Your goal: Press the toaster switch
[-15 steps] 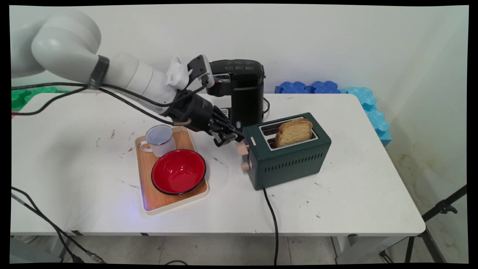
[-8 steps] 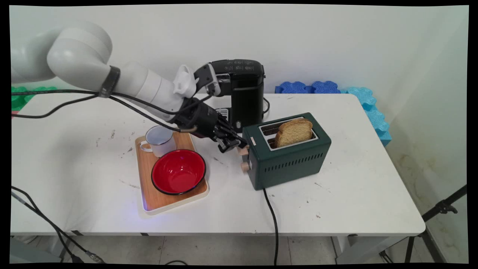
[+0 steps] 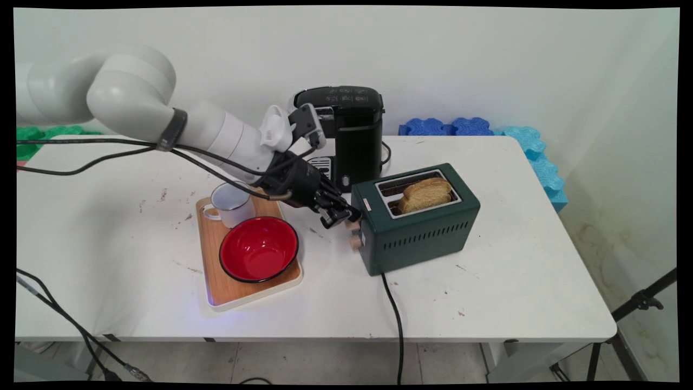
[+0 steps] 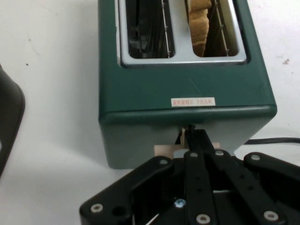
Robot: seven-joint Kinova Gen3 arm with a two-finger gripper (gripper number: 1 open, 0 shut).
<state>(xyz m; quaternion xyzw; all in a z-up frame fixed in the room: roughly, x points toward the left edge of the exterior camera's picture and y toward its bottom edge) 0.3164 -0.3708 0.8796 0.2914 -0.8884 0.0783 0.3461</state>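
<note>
- My gripper (image 3: 345, 215) (image 4: 191, 137) is at the end face of the green toaster (image 3: 427, 235) (image 4: 187, 89). The fingers are pressed together w/ nothing between them, and the tips sit on top of the beige lever (image 3: 350, 221) (image 4: 164, 151).
- Hand view: the lever shows on both sides of my tips, so I'm roughly centred on it. The slot it rides in runs straight up behind the tips.
- The bread slice (image 3: 426, 194) (image 4: 199, 23) sits a little lower than before in the slot nearer the front edge, a good part of it still above the rim. The other slot looks empty.
- Judgement: the step in hand is a downward press on the lever. To do it well, I push along the slot line, not towards the toaster body. A slanted push would prob. slide the toaster across the table (image 3: 514, 260) or skid my tips off the lever.
- I keep the fingers together so they act as one stiff pad, and I stay mid-lever. Off-centre could twist it and bind it in the slot.
- The round knob (image 3: 354, 242) is just below the lever. I shouldn't bump it w/ the tips.
- The coffee machine (image 3: 352, 135) is close behind my wrist. The tray (image 3: 216, 295) w/ white mug (image 3: 231, 205) and red bowl (image 3: 259, 249) is just beside the arm. I keep the elbow and cables off the mug.
- The toaster cord (image 3: 395, 319) runs off the table's near edge, well clear of me.
- Can't tell from the pics if the lever is at the bottom of its travel or latched.
</note>
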